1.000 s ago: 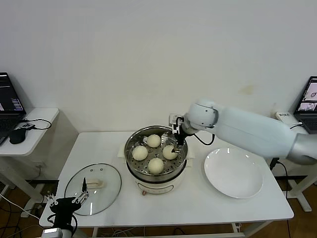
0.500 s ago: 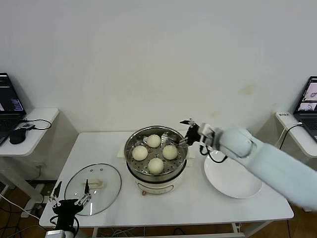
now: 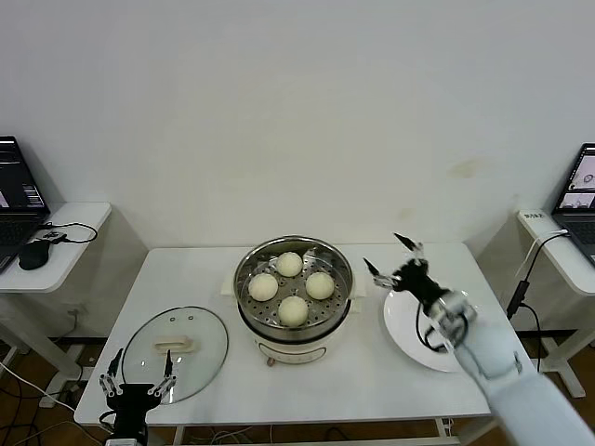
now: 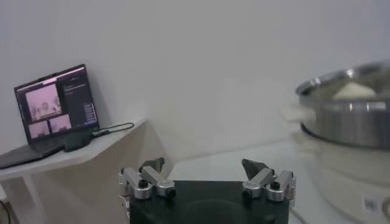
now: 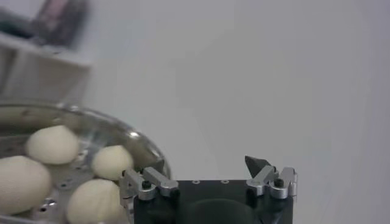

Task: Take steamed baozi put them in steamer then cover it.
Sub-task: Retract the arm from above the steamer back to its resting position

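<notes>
Several cream-white steamed baozi [image 3: 293, 310] lie on the perforated tray of the uncovered steel steamer [image 3: 296, 241] at the table's middle. The right wrist view shows them [image 5: 52, 144] inside the steamer's rim [image 5: 125, 133]. My right gripper [image 3: 386, 255] hovers open and empty just right of the steamer, above the plate's left edge. The glass cover [image 3: 200, 348] with its cream handle lies flat on the table's left front. My left gripper [image 3: 139, 364] is open and empty at the front edge, just before the cover. The left wrist view has the steamer [image 4: 347, 115] off to one side.
An empty white plate [image 3: 404, 325] sits right of the steamer, partly under my right arm. Side tables with laptops [image 3: 19, 190] flank the table at both sides. A laptop [image 4: 55, 106] also shows in the left wrist view.
My right gripper has drawn back out of the steamer and moved right, over the plate. The left gripper has shifted slightly along the front edge by the cover.
</notes>
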Motion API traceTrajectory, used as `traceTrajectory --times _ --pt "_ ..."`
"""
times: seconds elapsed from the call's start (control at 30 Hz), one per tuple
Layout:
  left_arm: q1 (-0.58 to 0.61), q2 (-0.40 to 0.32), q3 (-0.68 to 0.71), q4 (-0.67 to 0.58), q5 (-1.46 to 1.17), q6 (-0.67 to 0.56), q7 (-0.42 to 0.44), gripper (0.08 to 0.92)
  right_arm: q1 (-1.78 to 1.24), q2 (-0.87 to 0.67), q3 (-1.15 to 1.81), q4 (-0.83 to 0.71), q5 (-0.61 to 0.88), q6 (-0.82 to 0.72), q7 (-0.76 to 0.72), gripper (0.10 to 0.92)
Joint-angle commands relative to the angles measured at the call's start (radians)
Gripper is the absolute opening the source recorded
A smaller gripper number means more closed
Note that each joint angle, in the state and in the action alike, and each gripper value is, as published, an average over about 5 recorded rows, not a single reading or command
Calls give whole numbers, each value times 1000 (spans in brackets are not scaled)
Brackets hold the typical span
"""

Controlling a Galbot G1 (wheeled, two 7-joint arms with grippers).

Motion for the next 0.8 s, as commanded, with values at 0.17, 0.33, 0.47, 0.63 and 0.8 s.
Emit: traceTrajectory --times 0.17,0.33,0.47,0.63,0.8 --pt "-9 108 -73 179 813 -160 20 823 -548 386 485 67 -151 194 19 823" --pt "-56 139 -77 219 1008 -172 41 823 -567 416 483 43 -127 192 14 823" --pt "-129 155 -59 272 1079 -164 68 823 -574 431 481 33 -133 190 17 823" --pt "-189 189 -35 341 1086 -145 108 823 -579 447 476 32 -154 192 21 823" --pt "-227 208 -16 395 1081 -143 114 823 -581 455 478 22 -163 197 22 823"
